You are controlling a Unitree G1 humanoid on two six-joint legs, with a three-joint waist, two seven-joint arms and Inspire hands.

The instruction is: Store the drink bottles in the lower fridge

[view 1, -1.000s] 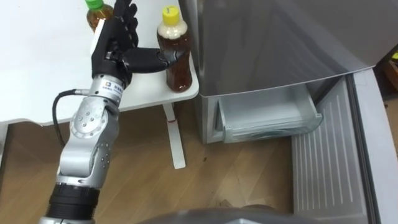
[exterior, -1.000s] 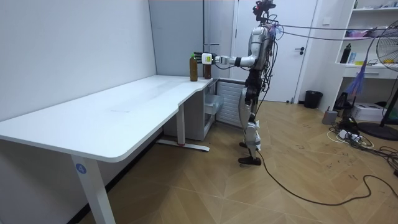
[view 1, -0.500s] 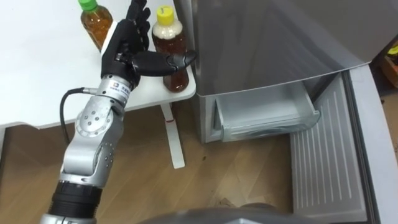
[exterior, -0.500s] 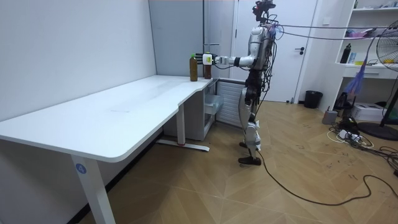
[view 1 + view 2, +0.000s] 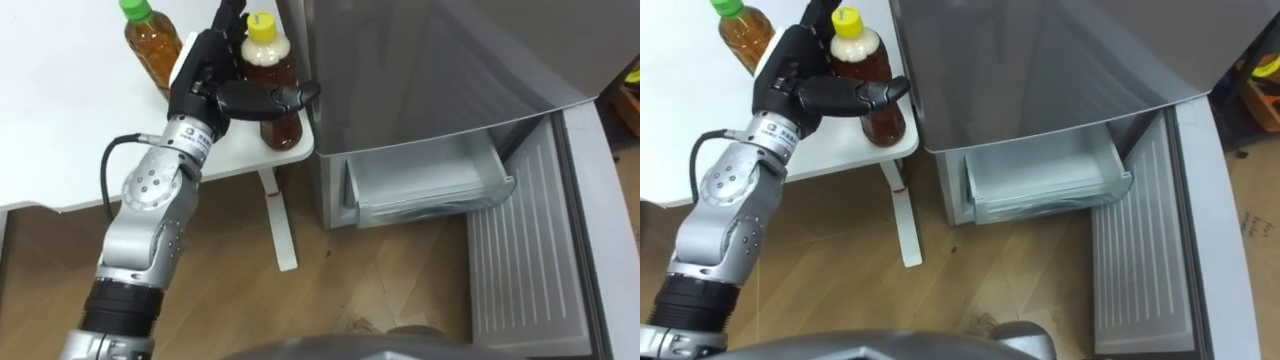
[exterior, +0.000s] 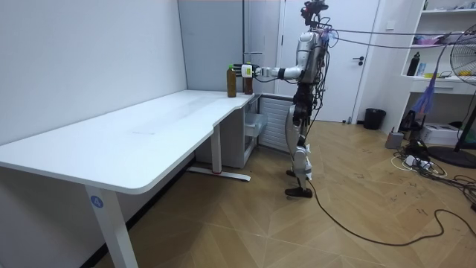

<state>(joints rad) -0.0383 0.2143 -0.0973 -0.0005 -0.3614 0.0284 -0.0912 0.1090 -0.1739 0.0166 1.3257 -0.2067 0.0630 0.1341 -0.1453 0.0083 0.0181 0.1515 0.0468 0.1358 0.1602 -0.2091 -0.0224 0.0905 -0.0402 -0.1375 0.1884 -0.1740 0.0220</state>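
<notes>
A brown drink bottle with a yellow cap (image 5: 283, 128) stands at the white table's corner (image 5: 70, 130), right beside the fridge. My left hand (image 5: 200, 75) reaches it from the left: the thumb lies straight across the bottle's front and the fingers rise straight behind it, so the hand is open around it. A second brown bottle with a green cap (image 5: 150, 45) stands further left on the table. In the room view I stand upright at the table's end, left hand (image 6: 256, 72) stretched out to the bottles (image 6: 248, 78).
The grey fridge (image 5: 420, 70) stands against the table's right edge. Its lower drawer (image 5: 430, 185) is pulled out, and the lower door (image 5: 520, 270) hangs open to the right. A white table leg (image 5: 280, 215) stands on the wood floor.
My left hand has slid right: the thumb, already across the bottle's front, now reaches past its right side. The bottles have stayed in place.
</notes>
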